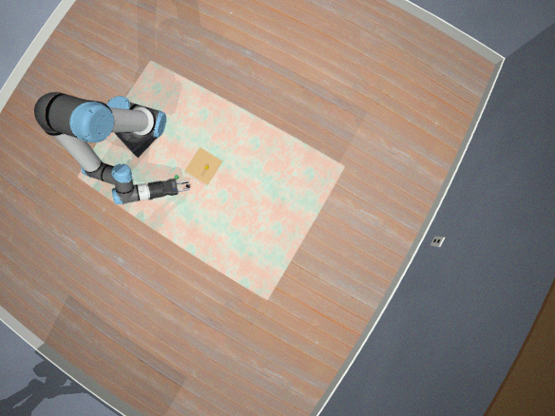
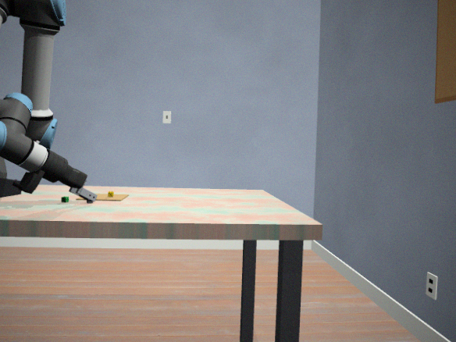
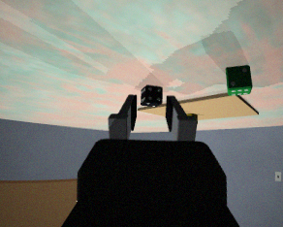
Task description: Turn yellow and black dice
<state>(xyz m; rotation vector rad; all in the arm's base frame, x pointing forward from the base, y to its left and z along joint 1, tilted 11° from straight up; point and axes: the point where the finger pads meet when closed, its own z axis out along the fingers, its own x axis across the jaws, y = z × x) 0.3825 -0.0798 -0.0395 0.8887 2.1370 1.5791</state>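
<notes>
Within blue-grey walls, above a plank floor, see a mottled pink-and-green counter [image 1: 266, 199] [image 2: 187, 207] [image 3: 53, 73]. Toward its arm-side short edge, find the tan mat [image 1: 197, 158] [image 2: 119, 197] [image 3: 215, 108] lying flat, with the yellow die [image 1: 206, 166] [image 2: 111, 194] [image 3: 196, 115] on top. Off the mat, nearer the long edge facing the exterior view, find the tool [image 1: 187, 185] [image 2: 90, 199] [image 3: 151, 106] tilted low, released, with the black die [image 1: 188, 186] [image 2: 90, 201] [image 3: 151, 96] at its fingertips. Beside it, also off the mat, note the green die [image 1: 176, 177] [image 2: 65, 199] [image 3: 238, 78].

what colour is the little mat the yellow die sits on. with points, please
Plain tan [image 1: 196, 161] [image 2: 117, 197] [image 3: 220, 108], seen best from the top view.
</notes>
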